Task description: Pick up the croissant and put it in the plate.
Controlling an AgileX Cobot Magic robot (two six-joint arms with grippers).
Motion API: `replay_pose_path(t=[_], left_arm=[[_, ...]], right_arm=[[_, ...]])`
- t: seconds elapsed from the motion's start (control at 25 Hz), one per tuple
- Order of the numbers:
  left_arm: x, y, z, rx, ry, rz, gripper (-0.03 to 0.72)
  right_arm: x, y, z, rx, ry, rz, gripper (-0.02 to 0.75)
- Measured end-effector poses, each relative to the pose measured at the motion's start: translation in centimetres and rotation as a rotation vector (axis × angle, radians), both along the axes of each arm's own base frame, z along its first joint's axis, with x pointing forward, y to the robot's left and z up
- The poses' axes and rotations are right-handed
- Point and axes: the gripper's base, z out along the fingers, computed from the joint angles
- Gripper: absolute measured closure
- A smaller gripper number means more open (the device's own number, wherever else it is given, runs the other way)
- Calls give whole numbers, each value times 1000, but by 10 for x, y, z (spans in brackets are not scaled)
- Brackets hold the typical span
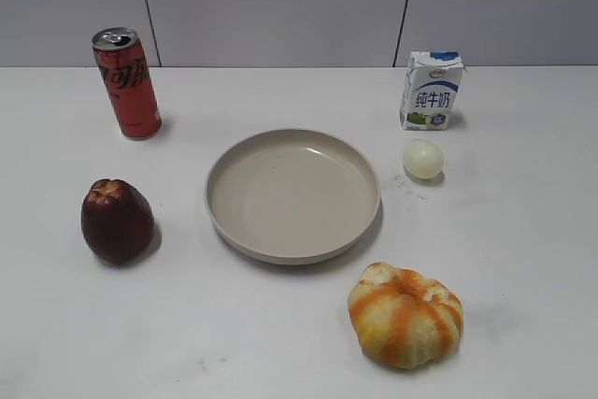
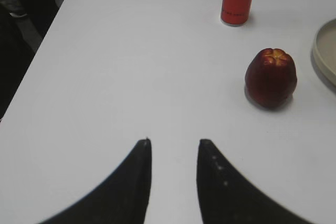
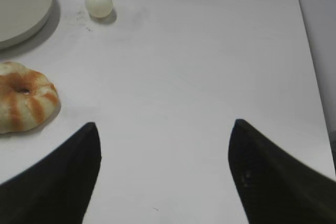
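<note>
The croissant [image 1: 406, 315], pale yellow with orange-brown stripes, lies on the white table at the front right, just in front of the plate [image 1: 292, 195]. In the right wrist view the croissant [image 3: 23, 103] lies to the left of my right gripper [image 3: 165, 124], which is wide open, empty and apart from it. The plate's rim shows there at top left [image 3: 31, 22]. My left gripper [image 2: 174, 141] is open and empty over bare table, with the plate's edge [image 2: 323, 51] at the far right. Neither gripper shows in the exterior view.
A dark red apple [image 1: 116, 220] stands left of the plate. A red cola can [image 1: 126, 82] stands at the back left, a milk carton [image 1: 432, 91] at the back right, and a pale egg [image 1: 422, 159] in front of it. The table's edges show in both wrist views.
</note>
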Motion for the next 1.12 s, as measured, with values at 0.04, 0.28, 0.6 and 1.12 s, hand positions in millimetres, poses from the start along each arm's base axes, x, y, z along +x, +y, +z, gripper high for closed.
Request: replay_pose_path(t=[0.04,0.28,0.6,1.12], left_arm=[[0,0,0,0,0,0,454],[0,0,0,0,0,0,454],[0,0,0,0,0,0,454],[0,0,0,0,0,0,454]], right_arm=[[13,2,0,-12,44,13,167],[91,20,-6,-68,341,188,167],[170,84,-41,-202,604,564,167],[181,193,-140,-463,835,919,167]])
